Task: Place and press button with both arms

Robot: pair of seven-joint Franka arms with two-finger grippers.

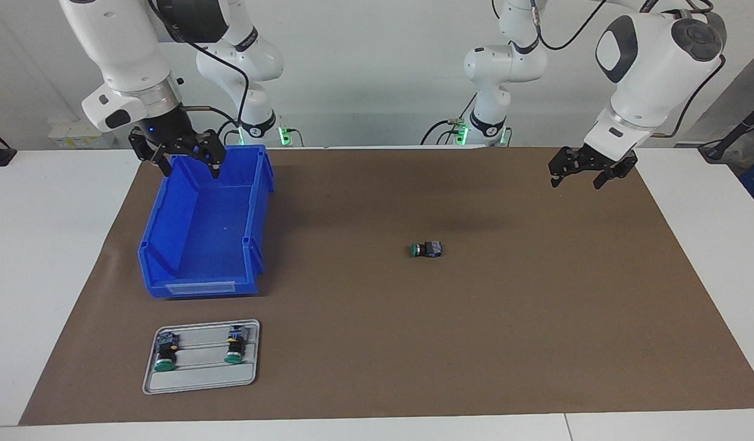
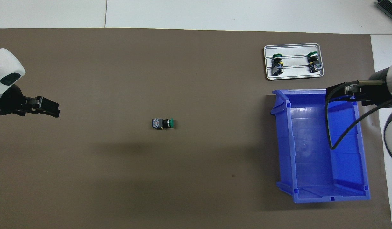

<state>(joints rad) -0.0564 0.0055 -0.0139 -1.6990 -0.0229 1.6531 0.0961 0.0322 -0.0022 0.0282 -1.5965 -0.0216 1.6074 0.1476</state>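
Note:
One button (image 1: pixel 427 249) (image 2: pixel 163 123) lies on its side on the brown mat (image 1: pixel 475 343), near the middle, green cap pointing toward the right arm's end of the table. My left gripper (image 1: pixel 576 182) (image 2: pixel 52 109) hangs open over the mat at the left arm's end, well away from that button and holding nothing. Over the blue bin's (image 1: pixel 199 288) (image 2: pixel 283 143) end farthest from the robots, my right gripper (image 1: pixel 191 171) (image 2: pixel 342 92) also stands open and holds nothing.
A grey tray (image 1: pixel 199 383) (image 2: pixel 294 75) lies farther from the robots than the bin, at the right arm's end. Two more green-capped buttons (image 1: pixel 165 354) (image 1: pixel 234 346) lie on it. The bin holds nothing visible. White tabletop borders the mat.

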